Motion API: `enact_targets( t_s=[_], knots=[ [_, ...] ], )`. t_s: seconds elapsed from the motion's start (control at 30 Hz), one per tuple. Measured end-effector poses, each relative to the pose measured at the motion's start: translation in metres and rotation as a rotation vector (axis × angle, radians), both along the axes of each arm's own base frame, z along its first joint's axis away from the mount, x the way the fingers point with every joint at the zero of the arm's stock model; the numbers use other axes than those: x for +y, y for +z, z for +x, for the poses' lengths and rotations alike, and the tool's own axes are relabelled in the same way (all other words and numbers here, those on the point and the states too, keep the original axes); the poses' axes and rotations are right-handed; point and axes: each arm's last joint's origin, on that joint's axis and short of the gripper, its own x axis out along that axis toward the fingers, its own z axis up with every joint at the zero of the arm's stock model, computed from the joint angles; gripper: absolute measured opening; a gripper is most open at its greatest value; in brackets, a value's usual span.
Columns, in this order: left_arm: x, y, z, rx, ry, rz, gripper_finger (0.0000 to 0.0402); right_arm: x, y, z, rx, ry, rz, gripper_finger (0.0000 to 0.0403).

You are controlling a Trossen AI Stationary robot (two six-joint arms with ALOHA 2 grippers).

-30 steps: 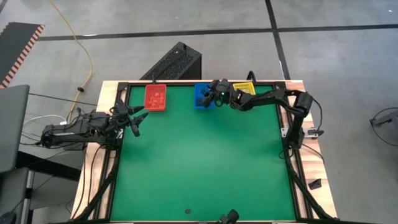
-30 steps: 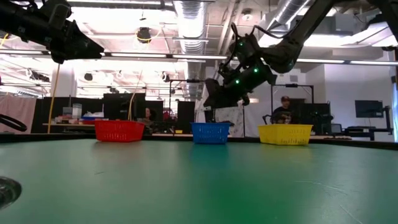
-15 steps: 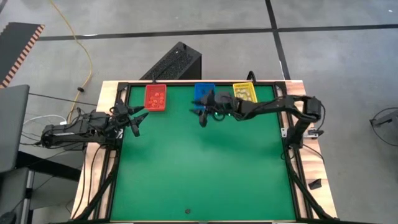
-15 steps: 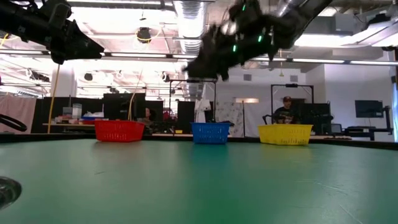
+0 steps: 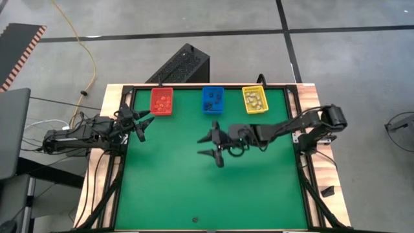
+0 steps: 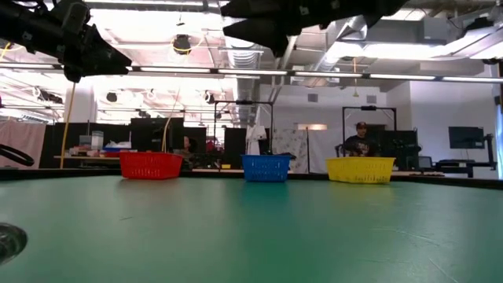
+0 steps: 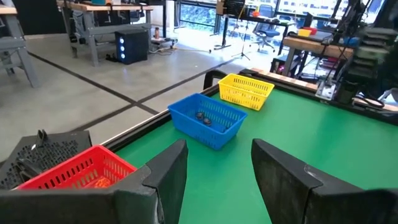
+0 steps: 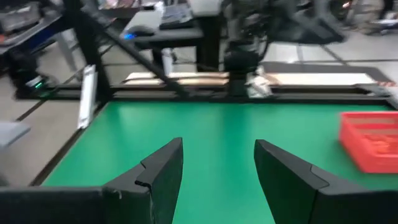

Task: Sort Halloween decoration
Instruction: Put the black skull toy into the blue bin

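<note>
The Halloween decoration shows mostly as tiny trinkets lying inside three bins along the far edge: orange-brown ones in the red bin (image 5: pixel 162 101), black ones (image 7: pixel 204 118) in the blue bin (image 5: pixel 212 99), and cream-white ones in the yellow bin (image 5: pixel 254 99). My right gripper (image 5: pixel 209 146) hangs open and with nothing in it high over the middle of the green table, pointing toward the left edge. In the low view it shows at the top (image 6: pixel 259 23). My left gripper (image 5: pixel 144 127) waits open at the left edge, near the red bin (image 7: pixel 81 171).
The green table top (image 5: pixel 194 188) lies almost bare between the bins and the near edge. A small dark round thing (image 5: pixel 195 219) sits near the front edge. A black frame rail (image 5: pixel 126 162) borders the table. A person (image 6: pixel 360 140) sits in the room beyond.
My right gripper has swung away from above the blue bin toward the table's middle and near side, rising as it went, and has turned until it points toward the left edge. The bins have not moved.
</note>
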Motion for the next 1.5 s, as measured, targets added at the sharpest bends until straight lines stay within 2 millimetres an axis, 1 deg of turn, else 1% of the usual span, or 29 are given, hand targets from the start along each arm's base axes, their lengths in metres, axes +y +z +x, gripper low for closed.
enact_targets(
  t_s=[0.13,0.23,0.3,0.47,0.63,0.7,0.77,0.8,0.93,1.07,1.13,1.2,1.37,1.5],
  knots=[
    [0.000,0.000,0.000,-0.007,0.000,-0.011,0.0169,0.022,-0.007,0.002,0.013,0.057,0.003,0.0227],
    [0.000,0.000,0.000,-0.005,-0.003,-0.013,0.0169,0.036,-0.017,0.007,0.017,0.071,0.044,0.0227],
    [0.000,0.000,0.000,-0.004,-0.003,-0.013,0.0169,0.045,-0.027,0.010,0.036,0.068,0.066,0.0227],
    [0.000,-0.001,0.000,-0.004,-0.004,-0.017,0.0169,0.069,-0.064,0.026,0.064,0.108,0.051,0.0227],
    [-0.001,-0.001,0.000,-0.003,-0.024,-0.020,0.0169,0.091,-0.084,0.042,0.095,0.147,0.047,0.0227],
    [-0.001,-0.001,0.000,-0.001,-0.024,-0.021,0.0169,0.101,-0.094,0.048,0.137,0.175,0.038,0.0227],
    [-0.001,-0.002,0.000,0.007,-0.023,-0.028,0.0169,0.112,-0.098,0.051,0.171,0.211,0.027,0.0227],
    [-0.001,-0.003,0.000,0.010,-0.023,-0.030,0.0169,0.119,-0.097,0.052,0.182,0.227,0.024,0.0227],
    [-0.001,-0.003,0.000,0.011,-0.022,-0.035,0.0169,0.145,-0.083,0.051,0.220,0.275,0.037,0.0227],
    [-0.001,-0.003,0.000,0.006,-0.021,-0.046,0.0169,0.175,-0.069,0.045,0.200,0.352,-0.009,0.0227],
    [-0.001,-0.003,0.000,0.001,-0.020,-0.061,0.0169,0.185,-0.065,0.041,0.194,0.379,-0.036,0.0227],
    [-0.001,-0.004,0.000,-0.004,-0.018,-0.073,0.0169,0.191,-0.065,0.038,0.210,0.380,-0.051,0.0227],
    [-0.001,-0.004,0.000,-0.014,-0.017,-0.087,0.0169,0.190,-0.067,0.037,0.235,0.355,-0.024,0.0227],
    [-0.001,-0.004,0.000,-0.014,-0.017,-0.089,0.0169,0.191,-0.067,0.037,0.231,0.364,-0.040,0.0227]
  ],
)
